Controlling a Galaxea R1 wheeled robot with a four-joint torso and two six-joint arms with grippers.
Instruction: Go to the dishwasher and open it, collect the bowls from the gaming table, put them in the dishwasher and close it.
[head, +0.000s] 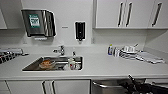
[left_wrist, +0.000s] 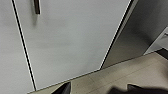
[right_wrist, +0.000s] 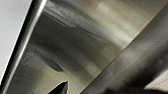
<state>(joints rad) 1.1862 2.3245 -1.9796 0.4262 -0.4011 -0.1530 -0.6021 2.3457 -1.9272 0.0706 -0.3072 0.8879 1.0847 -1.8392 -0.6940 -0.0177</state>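
White kitchen counter (head: 105, 66) with sink (head: 53, 63); right gripper (head: 136, 86), finger state indiscernible, at the dishwasher (head: 107, 87) bar handle (right_wrist: 23, 45); door apparently unopened, bowls uncollected

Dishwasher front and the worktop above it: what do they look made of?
The dishwasher front looks like brushed steel: grey, with streaky soft reflections in the right wrist view, and a rounded metal bar handle. The worktop looks like a smooth white matte solid surface or laminate; which one cannot be told. The sink set into it looks like stainless steel.
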